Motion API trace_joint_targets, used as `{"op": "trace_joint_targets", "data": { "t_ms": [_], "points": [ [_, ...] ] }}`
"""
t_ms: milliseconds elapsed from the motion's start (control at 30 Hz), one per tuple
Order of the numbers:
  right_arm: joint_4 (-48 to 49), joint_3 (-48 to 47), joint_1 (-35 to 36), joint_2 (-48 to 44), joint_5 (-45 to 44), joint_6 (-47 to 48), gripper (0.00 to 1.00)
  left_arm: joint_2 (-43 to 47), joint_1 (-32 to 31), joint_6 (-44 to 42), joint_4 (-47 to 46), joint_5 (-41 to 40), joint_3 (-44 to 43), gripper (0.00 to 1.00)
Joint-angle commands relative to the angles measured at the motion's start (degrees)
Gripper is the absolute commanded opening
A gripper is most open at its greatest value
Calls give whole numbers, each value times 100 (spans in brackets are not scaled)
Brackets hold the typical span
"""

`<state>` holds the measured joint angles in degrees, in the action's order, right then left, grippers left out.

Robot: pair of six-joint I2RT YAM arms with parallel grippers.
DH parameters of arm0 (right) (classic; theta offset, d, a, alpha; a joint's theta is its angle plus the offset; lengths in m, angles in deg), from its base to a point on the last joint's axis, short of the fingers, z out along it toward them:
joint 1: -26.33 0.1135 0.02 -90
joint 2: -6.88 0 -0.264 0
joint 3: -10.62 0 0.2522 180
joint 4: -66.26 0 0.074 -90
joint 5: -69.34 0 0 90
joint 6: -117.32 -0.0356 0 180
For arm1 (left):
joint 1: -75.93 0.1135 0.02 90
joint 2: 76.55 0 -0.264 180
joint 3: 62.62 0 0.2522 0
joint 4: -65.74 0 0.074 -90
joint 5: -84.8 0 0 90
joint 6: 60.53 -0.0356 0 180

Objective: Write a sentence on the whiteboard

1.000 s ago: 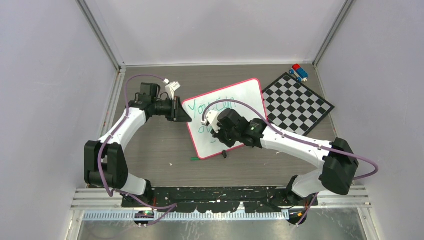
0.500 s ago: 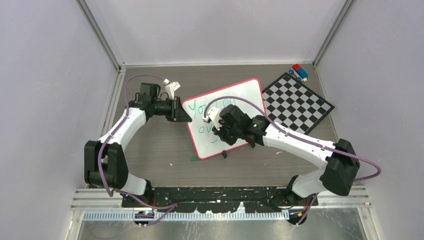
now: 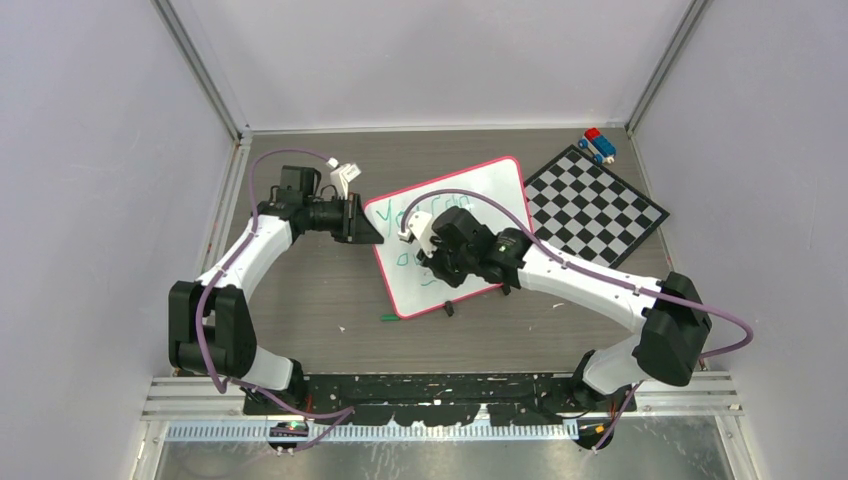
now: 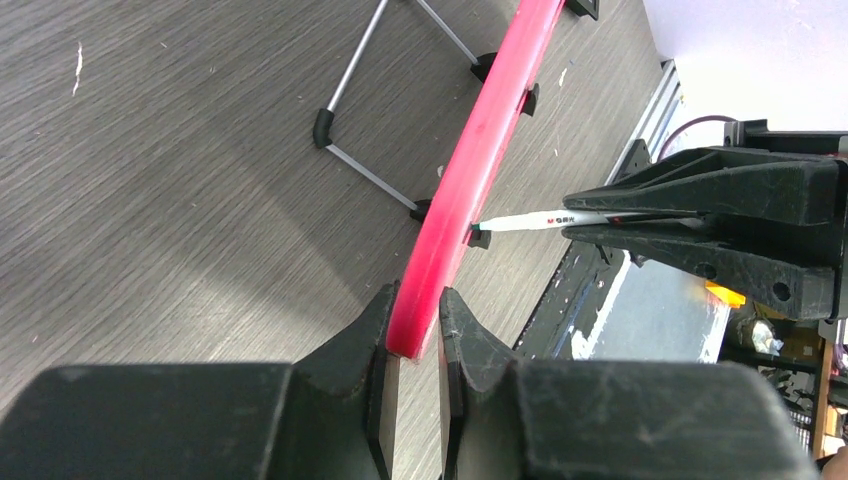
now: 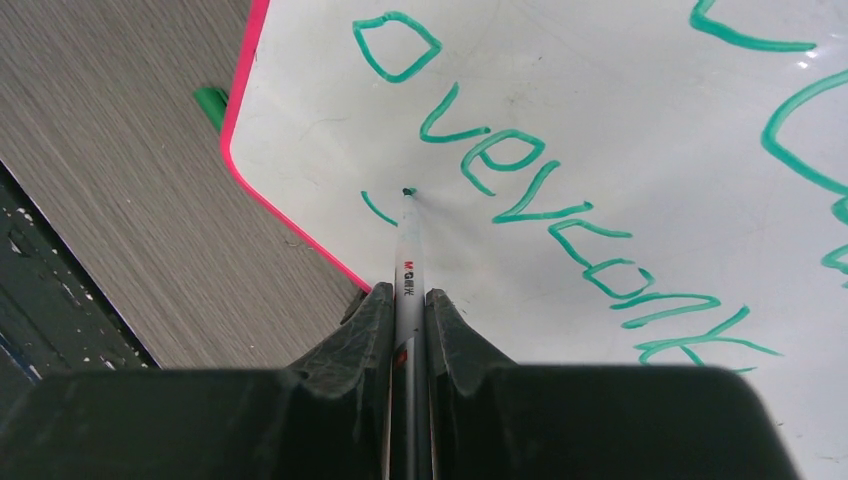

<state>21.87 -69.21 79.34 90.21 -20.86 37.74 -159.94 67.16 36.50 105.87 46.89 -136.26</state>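
Pressure matters most in this step. The marker [image 5: 408, 240] tip should ride lightly and evenly on the whiteboard [image 3: 490, 195], in short, slow strokes. That way the letters of the third line match those above and do not run off the pink rim, which lies close at 7 o'clock of the tip in the right wrist view. The sentence [image 5: 540, 215] so far shows as green handwriting: an upper line only partly in view, a second line reading roughly "overcome", and one short stroke just at 8 o'clock of the tip. The last word therefore looks barely begun. The whiteboard sits skewed near the middle of the desk [image 3: 300, 290], with the checkered board [image 3: 595, 207] just beside it at its 3 o'clock.

The right tool [image 5: 407, 298] is narrowed onto the marker's barrel, its fingers pressing it from both sides, and the marker's tip touches the white face of the board. The left tool [image 4: 412, 340] is nearly closed, pinching the pink rim at the whiteboard's 9 o'clock edge in the top view. That clamp should be firm enough that the board does not slide under the strokes. A green cap [image 5: 211, 103] lies on the desk just off the rim.
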Motion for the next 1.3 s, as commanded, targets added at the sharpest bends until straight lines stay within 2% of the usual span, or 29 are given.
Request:
{"op": "trace_joint_targets", "data": {
  "t_ms": [0, 367, 600, 833, 1267],
  "points": [
    [245, 106, -12, 13, -167, 10, 0, -59, -32, -94, -27, -244, -137, 0],
    [198, 575, -1, -78, 112, -86, 0, -109, -27, -96, -34, -243, -166, 0],
    [-88, 320, -15, -233, -277, 115, 0, -88, -25, -114, -9, -254, -139, 0],
    [-231, -26, -85, -475, -272, 113, 0, -82, -28, -105, -6, -248, -147, 0],
    [-60, 4, -258, -194, -393, 96, 0, -72, -27, -148, 31, -270, -146, 0]
  ]
}}
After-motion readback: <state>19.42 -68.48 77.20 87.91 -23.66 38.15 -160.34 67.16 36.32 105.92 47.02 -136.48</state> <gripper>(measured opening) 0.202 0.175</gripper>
